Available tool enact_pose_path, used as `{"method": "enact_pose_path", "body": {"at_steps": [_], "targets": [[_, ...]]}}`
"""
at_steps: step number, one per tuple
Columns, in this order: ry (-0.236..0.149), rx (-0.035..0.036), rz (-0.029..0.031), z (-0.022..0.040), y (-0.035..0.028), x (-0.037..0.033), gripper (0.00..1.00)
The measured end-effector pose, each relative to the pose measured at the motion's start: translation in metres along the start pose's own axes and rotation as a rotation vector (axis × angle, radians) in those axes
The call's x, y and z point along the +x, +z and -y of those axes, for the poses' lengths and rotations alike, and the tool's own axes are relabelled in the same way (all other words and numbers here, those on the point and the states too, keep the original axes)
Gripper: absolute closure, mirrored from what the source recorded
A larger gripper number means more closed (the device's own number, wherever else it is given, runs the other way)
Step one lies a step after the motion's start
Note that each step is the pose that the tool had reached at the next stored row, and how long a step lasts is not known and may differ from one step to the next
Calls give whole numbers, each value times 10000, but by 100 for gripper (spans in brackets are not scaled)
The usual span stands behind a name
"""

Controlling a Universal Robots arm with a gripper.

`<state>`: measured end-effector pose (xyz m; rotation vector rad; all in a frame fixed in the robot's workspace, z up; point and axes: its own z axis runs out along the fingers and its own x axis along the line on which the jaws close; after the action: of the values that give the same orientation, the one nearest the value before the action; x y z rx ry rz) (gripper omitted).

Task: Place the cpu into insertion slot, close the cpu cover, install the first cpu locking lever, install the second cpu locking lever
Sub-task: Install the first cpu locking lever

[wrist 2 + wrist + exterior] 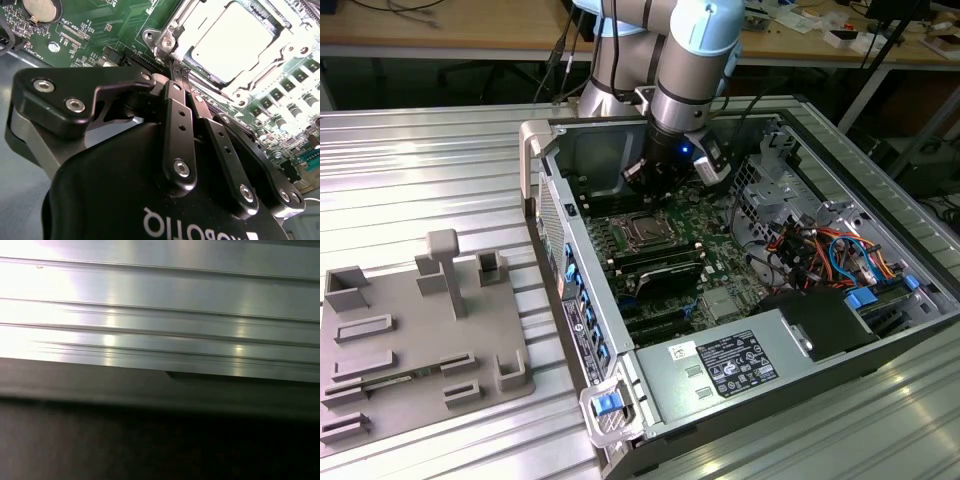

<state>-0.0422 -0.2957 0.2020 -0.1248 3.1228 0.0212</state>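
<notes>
One arm reached into one open computer case [740,330] lying on a ribbed metal surface [420,170]. One cpu [232,40] sat in the insertion slot [642,231], framed by the cpu cover [172,25] lying down around it. In the second wrist view the gripper [176,75] had its fingers [177,130] pressed together just beside a corner of the socket, on what seemed a thin lever, though that was hard to make out. One grey fixture plate [410,340] lay beside the case. Workbenches stood behind.
</notes>
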Motion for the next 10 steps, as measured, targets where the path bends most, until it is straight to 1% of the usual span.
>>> {"method": "enact_pose_path", "body": {"at_steps": [2, 6, 9, 10], "targets": [[0, -22, 7, -2, -17, -1, 89], [0, -22, 1, -1, -57, -1, 89], [-2, -27, 2, 4, -73, -2, 89], [-1, -29, 2, 19, -78, 0, 89]]}}
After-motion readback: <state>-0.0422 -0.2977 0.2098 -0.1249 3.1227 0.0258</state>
